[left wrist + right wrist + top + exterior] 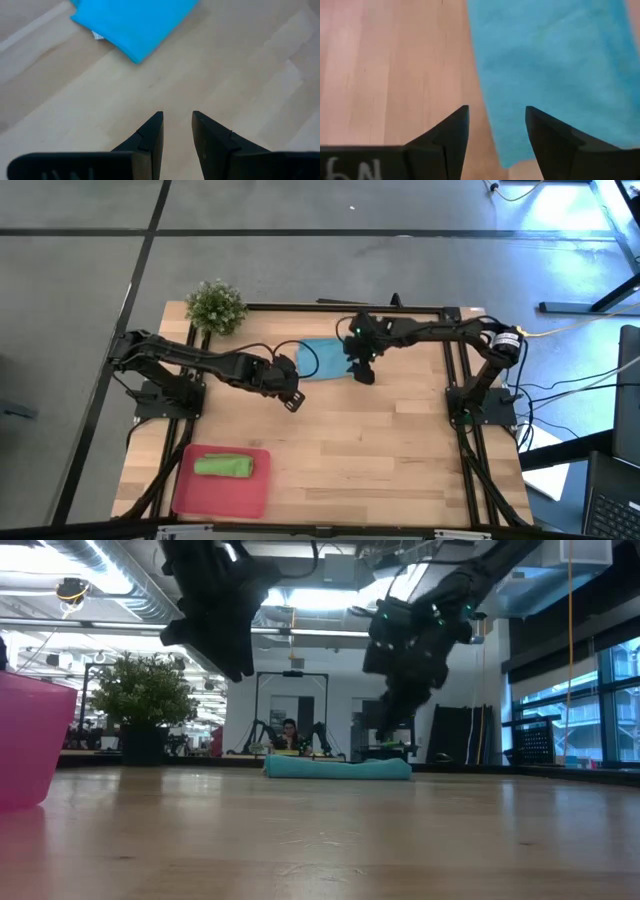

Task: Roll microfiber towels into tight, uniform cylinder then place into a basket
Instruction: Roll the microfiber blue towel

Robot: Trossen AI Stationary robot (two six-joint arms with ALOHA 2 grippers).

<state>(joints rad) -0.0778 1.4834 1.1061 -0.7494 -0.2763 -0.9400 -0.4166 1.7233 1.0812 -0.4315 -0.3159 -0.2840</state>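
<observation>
Blue towel (322, 360) lies flat at table's far middle, right gripper (496, 131) released above its edge, left gripper (177, 131) beside it, jaws slightly parted, empty; green roll (223, 466) in basket (190, 495).

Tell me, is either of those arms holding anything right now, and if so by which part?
Nothing is held. The right gripper hangs open above the edge of the blue towel, with nothing between its fingers. The left gripper hovers over bare table, also empty.
</observation>
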